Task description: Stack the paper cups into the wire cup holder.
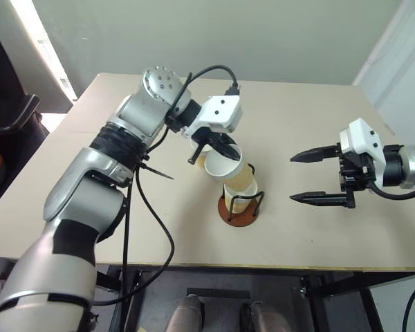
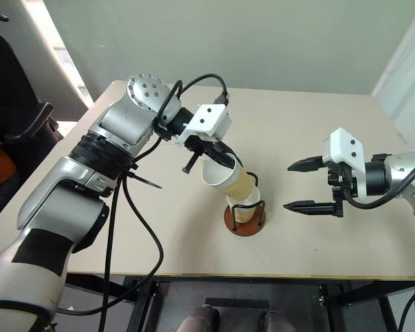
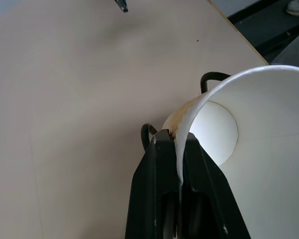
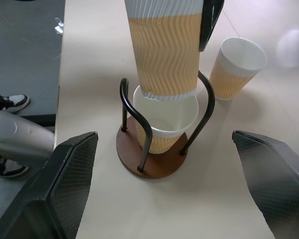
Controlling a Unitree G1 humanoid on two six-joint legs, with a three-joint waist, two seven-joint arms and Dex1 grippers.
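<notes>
Paper cup (image 2: pixel 225 178) pinched by left tool (image 2: pixel 221 158) over wire cup holder (image 2: pixel 245 218) | right tool (image 2: pixel 301 185) released

No text, label, brand, number or sign can be read anywhere in these views. The paper cups (image 4: pixel 164 55) carry only a wavy embossed pattern, with no lettering on it.

third paper cup (image 1: pixel 202 156) mostly hidden behind the left gripper (image 1: pixel 218 146)
</notes>
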